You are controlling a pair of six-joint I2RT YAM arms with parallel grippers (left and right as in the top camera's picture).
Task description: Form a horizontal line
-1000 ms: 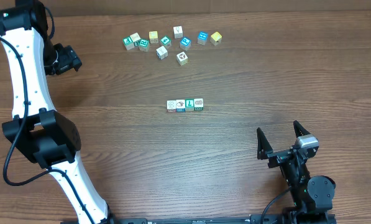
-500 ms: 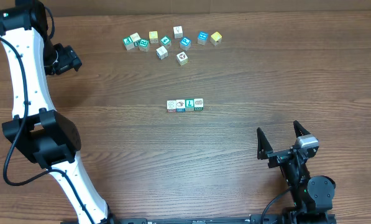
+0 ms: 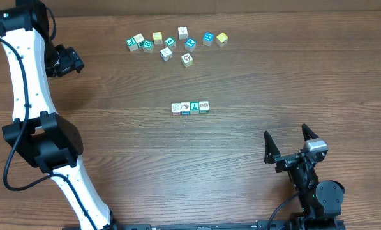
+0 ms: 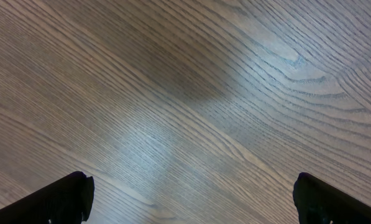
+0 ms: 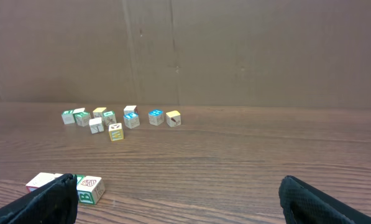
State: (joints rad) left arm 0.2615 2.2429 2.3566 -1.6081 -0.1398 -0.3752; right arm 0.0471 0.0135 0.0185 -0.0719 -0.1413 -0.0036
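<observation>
Overhead, the horizontal line (image 3: 190, 108) of four small picture cubes lies edge to edge near the middle of the wooden table (image 3: 273, 70), with neither gripper touching it. A loose cluster (image 3: 175, 43) of similar cubes is scattered at the far side, well apart from the row. The right gripper (image 3: 288, 144) sits at the near right, jaws released and spread wide, well apart from the row. The left arm (image 3: 21, 70) stretches along the left side. Its wrist view shows the left gripper (image 4: 191, 199) with fingertips splayed wide over bare wood grain, released. The right wrist view shows the row at the near left and the cluster beyond it, in front of a brown cardboard wall (image 5: 235, 50).
</observation>
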